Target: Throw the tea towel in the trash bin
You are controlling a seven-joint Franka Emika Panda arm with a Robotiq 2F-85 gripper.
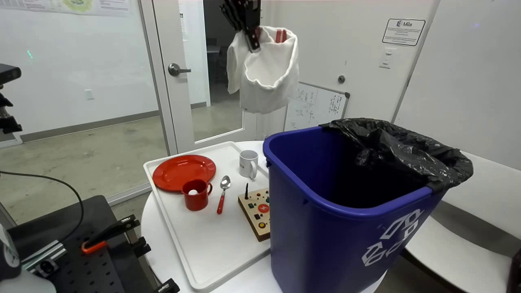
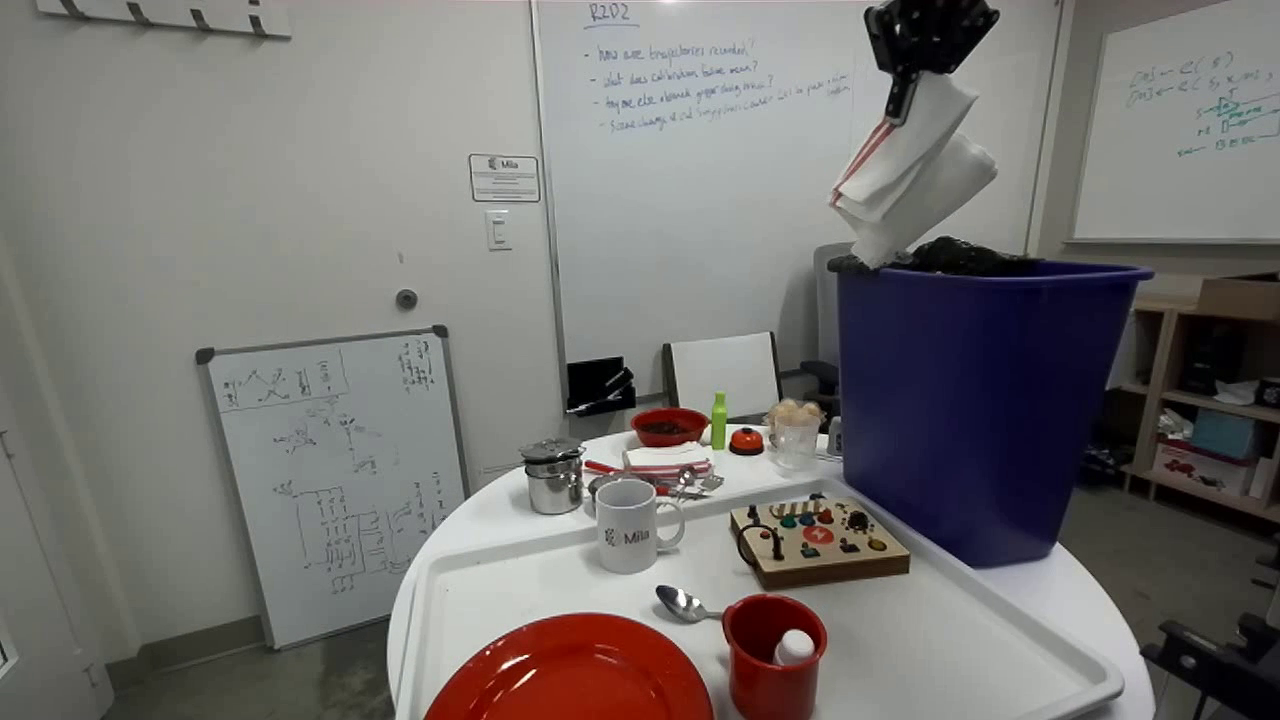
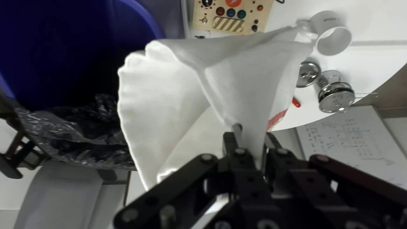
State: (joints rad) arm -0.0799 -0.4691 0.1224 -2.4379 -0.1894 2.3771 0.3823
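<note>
My gripper (image 2: 899, 108) pinching a red-striped white towel (image 2: 908, 190), its lower tip overlapping the rim of the blue bin (image 2: 980, 420) as I see it, contact unclear, near the bin a white tray (image 2: 920, 640) with red plate (image 2: 575, 672), red cup (image 2: 765, 675), spoon (image 2: 682, 603), white mug (image 2: 628, 528), button board (image 2: 820, 548)

– How does the jointed black two-fingered gripper (image 3: 251, 141) look up close?
– Angular and dark: straight black bars (image 3: 171, 183) with rounded ends on either side, and round grey screw heads (image 3: 206, 157) at the pivots (those lowest in the wrist view are blurred).
– And the slim black fingers (image 1: 252, 40)?
– Straight and narrow, dark in both exterior views, blunt at the tip that shows.
</note>
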